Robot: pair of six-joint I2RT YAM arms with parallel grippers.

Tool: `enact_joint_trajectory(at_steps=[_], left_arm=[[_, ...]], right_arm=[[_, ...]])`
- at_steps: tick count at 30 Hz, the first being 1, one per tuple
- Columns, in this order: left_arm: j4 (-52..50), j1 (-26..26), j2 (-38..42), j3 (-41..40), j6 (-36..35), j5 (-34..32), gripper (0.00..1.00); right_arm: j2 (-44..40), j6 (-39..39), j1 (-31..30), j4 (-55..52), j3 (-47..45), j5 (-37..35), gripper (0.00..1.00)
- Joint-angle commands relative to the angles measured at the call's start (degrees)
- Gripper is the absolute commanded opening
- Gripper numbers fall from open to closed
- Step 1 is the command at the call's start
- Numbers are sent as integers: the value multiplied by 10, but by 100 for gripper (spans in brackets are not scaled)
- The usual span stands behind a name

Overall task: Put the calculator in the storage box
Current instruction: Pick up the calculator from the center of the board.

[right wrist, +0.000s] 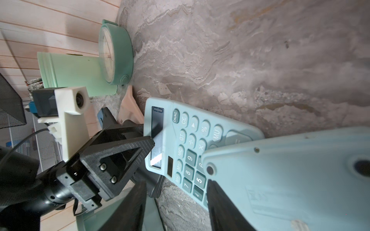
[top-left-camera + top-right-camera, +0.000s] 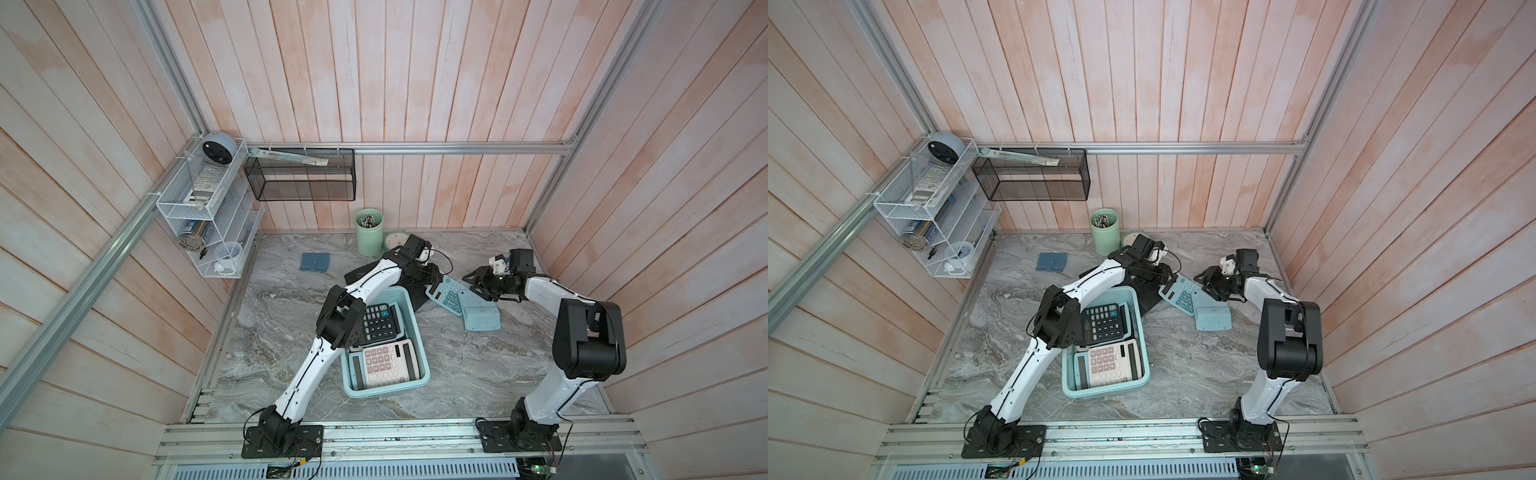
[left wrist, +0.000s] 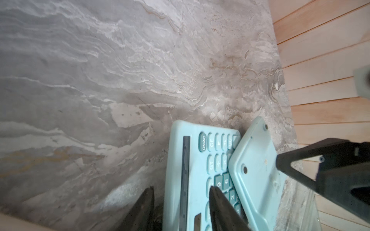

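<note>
Marble tabletop (image 2: 478, 374), wood-panelled booth. Both top views: storage box (image 2: 386, 388) (image 2: 1106, 388) sat on the near side of the left gripper (image 2: 430, 276), beneath its forearm, holding a black calculator (image 2: 380, 322) and a pale calculator (image 2: 384, 361). Outside the box lay the blue calculator (image 2: 449, 296), between left gripper and right gripper (image 2: 473, 284). Left wrist: fingers (image 3: 144, 208) straddled its display end; pinched or not, could not tell. Right wrist: right gripper (image 1: 176, 183) jaws stood apart, empty; a face-down calculator (image 1: 290, 170) overlapped the blue one beside them.
</note>
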State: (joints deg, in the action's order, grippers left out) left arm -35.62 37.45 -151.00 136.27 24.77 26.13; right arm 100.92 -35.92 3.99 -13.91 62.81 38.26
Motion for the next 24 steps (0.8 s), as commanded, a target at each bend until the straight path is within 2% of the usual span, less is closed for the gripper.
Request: enact_joint_trajectory(at_steps=[1, 4, 9, 14, 20, 24], left_arm=[[-16, 9, -17, 4, -19, -25, 40], [-13, 9, -19, 6, -18, -21, 37], [-3, 10, -12, 6, -7, -6, 16], [-1, 9, 6, 1, -3, -6, 2], [24, 9, 61, -34, 15, -11, 0], [32, 5, 111, -53, 31, -55, 0]], right_arm=[[11, 43, 22, -56, 7, -16, 55], [21, 50, 31, -53, 0, -9, 55], [19, 43, 32, -42, -5, 4, 55], [1, 35, 32, -36, -5, 16, 55], [-40, 22, 32, -28, -18, 25, 55], [-77, 11, 32, -16, -35, 30, 56]])
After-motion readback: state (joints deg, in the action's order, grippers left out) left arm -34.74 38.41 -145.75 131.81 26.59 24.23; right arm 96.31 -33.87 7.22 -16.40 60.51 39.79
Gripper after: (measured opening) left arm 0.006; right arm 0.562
